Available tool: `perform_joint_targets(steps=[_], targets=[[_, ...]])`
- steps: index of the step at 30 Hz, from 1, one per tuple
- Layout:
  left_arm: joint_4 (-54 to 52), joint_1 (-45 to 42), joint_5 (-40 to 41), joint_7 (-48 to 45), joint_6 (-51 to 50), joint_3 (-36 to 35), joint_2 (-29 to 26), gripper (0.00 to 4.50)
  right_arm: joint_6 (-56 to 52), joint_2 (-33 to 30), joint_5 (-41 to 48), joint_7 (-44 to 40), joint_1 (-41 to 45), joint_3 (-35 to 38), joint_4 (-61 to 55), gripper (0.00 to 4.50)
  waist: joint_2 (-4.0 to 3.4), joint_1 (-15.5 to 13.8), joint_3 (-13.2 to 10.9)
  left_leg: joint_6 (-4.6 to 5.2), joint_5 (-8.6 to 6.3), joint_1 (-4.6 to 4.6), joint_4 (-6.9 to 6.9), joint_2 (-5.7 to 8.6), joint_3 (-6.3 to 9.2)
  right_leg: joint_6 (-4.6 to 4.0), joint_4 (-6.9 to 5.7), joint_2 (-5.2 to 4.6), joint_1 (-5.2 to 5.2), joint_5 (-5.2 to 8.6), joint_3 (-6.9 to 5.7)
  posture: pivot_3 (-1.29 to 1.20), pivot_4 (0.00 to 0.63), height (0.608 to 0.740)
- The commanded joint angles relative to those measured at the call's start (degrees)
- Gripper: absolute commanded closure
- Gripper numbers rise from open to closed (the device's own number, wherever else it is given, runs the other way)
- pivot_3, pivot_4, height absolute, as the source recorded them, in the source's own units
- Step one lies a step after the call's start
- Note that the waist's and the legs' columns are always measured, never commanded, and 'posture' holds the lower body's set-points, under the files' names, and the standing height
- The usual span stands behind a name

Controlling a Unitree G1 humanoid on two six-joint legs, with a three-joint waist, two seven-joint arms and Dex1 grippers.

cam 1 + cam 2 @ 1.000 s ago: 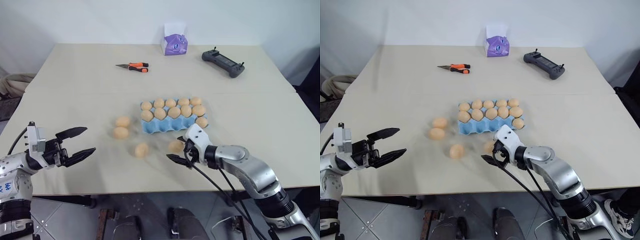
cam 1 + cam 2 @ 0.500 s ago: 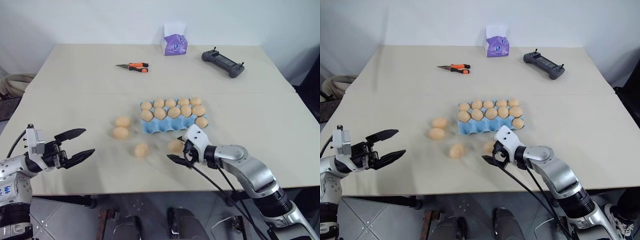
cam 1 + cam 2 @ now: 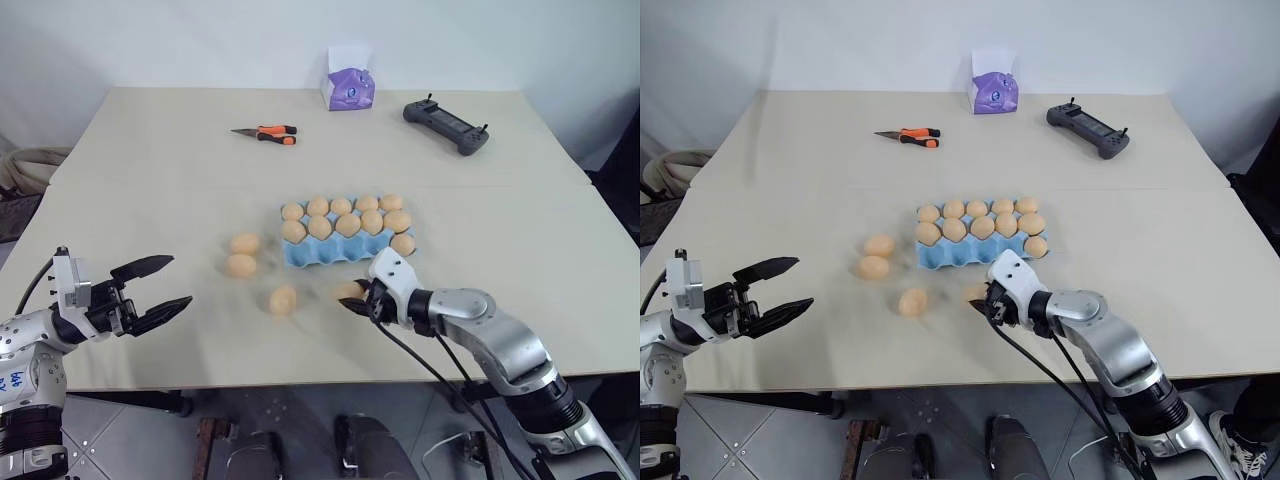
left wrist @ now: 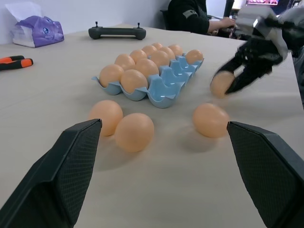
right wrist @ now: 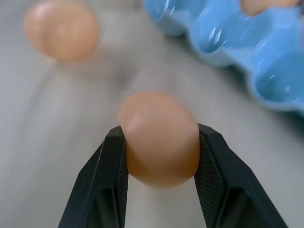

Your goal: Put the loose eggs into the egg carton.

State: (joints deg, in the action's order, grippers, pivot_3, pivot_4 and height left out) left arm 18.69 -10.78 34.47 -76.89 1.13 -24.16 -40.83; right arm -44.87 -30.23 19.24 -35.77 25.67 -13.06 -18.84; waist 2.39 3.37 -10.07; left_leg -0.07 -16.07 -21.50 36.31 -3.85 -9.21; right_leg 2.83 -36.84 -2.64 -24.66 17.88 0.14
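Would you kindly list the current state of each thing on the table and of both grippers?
right gripper: shut on one loose egg
left gripper: open, holding nothing
three other loose eggs: lying on the table
egg carton: lidless, eleven eggs, front row empty but for one egg at its right end
orange-handled pliers: lying closed
tissue box: tissue sticking out

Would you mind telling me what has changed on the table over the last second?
The right gripper, open around the loose egg nearest the egg carton a second ago, has now shut on that egg but has not yet begun raising it. The left gripper stays open and still. The other three loose eggs, the carton and its eggs have not moved.
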Motion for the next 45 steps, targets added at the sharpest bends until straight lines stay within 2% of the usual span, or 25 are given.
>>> perform_joint_targets(steps=[1, 7, 15, 24, 25, 31, 33, 41, 45], targets=[[-1.2, -0.4, 1.3, 0.6, 0.3, -1.5, -0.1, 0.00, -2.3, -0.6, 2.7, 0.9, 5.4, 7.5, -3.0, 3.01, 0.00, 0.0, 0.0, 0.00, 0.00, 0.00, 0.00, 0.00, 0.01, 0.00, -0.01, 0.00, 0.00, 0.00, 0.00, 0.00, 0.150, 0.740], [-1.3, -0.5, 1.1, 1.7, 1.0, -1.0, 1.5, 0.00, 0.9, -1.8, -0.7, 0.1, 12.5, 8.3, 6.9, 3.01, 0.01, 0.0, 0.0, -0.02, 0.00, 0.00, -0.06, -0.01, 0.08, -0.04, 0.05, 0.00, 0.01, 0.02, -0.08, 0.00, 0.150, 0.740], [-0.3, -1.8, 0.6, 2.0, 1.8, -0.8, 2.3, 0.00, 6.4, -2.6, -6.4, -2.7, 13.8, 4.1, 16.3, 3.01, 0.00, 0.1, 0.0, -0.02, 0.00, -0.11, -0.08, 0.00, 0.04, -0.03, 0.13, 0.00, -0.07, 0.02, -0.09, 0.00, 0.150, 0.740], [0.2, -1.7, 0.5, 2.1, 2.3, -1.0, 2.4, 0.00, 7.0, -2.1, -8.1, -4.6, 13.7, 3.5, 18.2, 3.01, 0.00, 0.1, 0.0, -0.04, 0.01, -0.10, -0.05, -0.01, 0.03, -0.02, 0.04, 0.02, -0.08, 0.02, -0.08, 0.00, 0.150, 0.740], [0.3, -1.7, 0.5, 2.1, 2.4, -1.0, 2.5, 0.00, 6.9, -2.1, -8.3, -4.7, 13.7, 3.4, 18.3, 2.34, 0.00, 0.1, 0.0, -0.04, 0.01, -0.10, -0.04, -0.01, 0.03, -0.02, 0.04, 0.02, -0.08, 0.02, -0.08, 0.00, 0.150, 0.740], [0.4, -1.7, 0.5, 2.2, 2.4, -0.9, 2.6, 0.00, 6.7, -2.4, -8.9, -5.5, 13.9, 3.5, 18.1, 0.31, 0.00, 0.1, 0.0, -0.05, 0.01, -0.10, -0.05, -0.01, 0.03, -0.02, 0.04, 0.02, -0.09, 0.02, -0.08, 0.00, 0.150, 0.740], [0.4, -1.7, 0.6, 2.1, 2.4, -0.9, 2.6, 0.00, 6.6, -3.2, -8.6, -6.1, 13.9, 4.1, 17.0, 0.10, 0.00, 0.1, 0.0, -0.05, 0.01, -0.10, -0.05, -0.01, 0.03, -0.02, 0.04, 0.02, -0.09, 0.02, -0.08, 0.00, 0.150, 0.740], [-0.1, -1.4, 0.6, 2.3, 2.2, -1.1, 2.5, 0.00, 3.8, -6.7, -3.9, -9.5, 11.4, 9.0, 9.1, 0.10, -0.01, 0.0, 0.0, -0.04, 0.00, -0.10, -0.07, -0.02, 0.05, -0.02, 0.05, 0.01, -0.08, 0.02, -0.09, 0.00, 0.150, 0.740], [-3.3, 0.6, 1.5, 3.2, 1.5, -1.8, 2.6, 0.00, 5.0, -8.7, 1.0, -12.4, 7.1, 14.9, 3.6, 0.10, -0.01, -0.1, 0.0, -0.04, 0.00, -0.10, -0.08, -0.02, 0.06, -0.02, 0.10, 0.01, -0.07, 0.02, -0.10, 0.00, 0.150, 0.740]])
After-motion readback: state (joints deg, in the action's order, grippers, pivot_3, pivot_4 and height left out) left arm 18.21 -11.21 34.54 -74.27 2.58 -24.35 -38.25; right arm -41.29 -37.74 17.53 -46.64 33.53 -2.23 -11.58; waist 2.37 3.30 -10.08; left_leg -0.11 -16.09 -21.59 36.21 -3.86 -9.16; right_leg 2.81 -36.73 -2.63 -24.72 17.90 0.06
